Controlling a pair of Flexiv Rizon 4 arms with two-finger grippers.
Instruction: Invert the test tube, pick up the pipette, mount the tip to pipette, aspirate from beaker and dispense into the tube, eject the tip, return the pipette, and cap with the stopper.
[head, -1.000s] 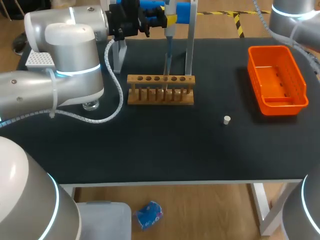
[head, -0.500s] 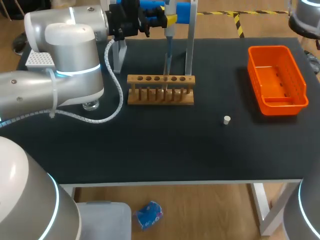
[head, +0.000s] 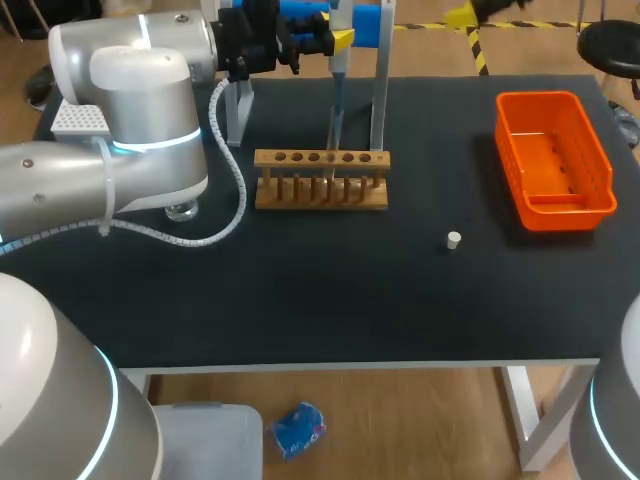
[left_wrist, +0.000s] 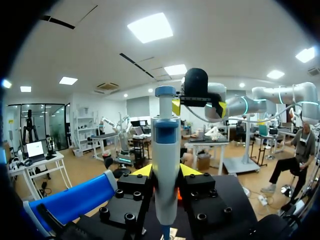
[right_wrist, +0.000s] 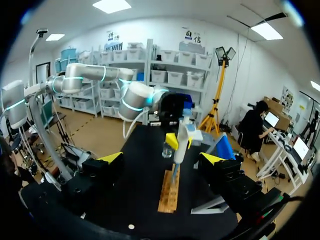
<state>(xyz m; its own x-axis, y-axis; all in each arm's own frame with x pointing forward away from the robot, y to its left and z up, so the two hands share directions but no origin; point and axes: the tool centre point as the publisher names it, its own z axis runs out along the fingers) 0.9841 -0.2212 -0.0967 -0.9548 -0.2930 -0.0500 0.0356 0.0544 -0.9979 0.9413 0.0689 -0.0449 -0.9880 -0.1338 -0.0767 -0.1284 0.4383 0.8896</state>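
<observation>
The black desk (head: 300, 300) carries an orange bin (head: 553, 208) by its right edge and a wooden rack (head: 321, 180) toward the far edge. The left end effector (left_wrist: 165, 172) pinches the pipette (left_wrist: 165, 150) upright just behind the rack. The right end effector (right_wrist: 162, 159) is spread wide. The white stopper (head: 454, 239) lies between rack and bin.

The pipette (left_wrist: 165, 170) is pale grey w/ a blue band. Rack (head: 321, 195) is tan wood, bin (head: 560, 212) bright orange, table (head: 300, 290) black. The stopper (head: 454, 239) looks off-white, but it's tiny.

I see bare mat (head: 320, 300) from 4 to 8 | rack (head: 321, 180), stand (head: 378, 100), pipette (head: 337, 75) block 12 | left arm (head: 130, 120) fills 10 | bin (head: 553, 160) at 2 | stopper (head: 454, 239) at 3
</observation>
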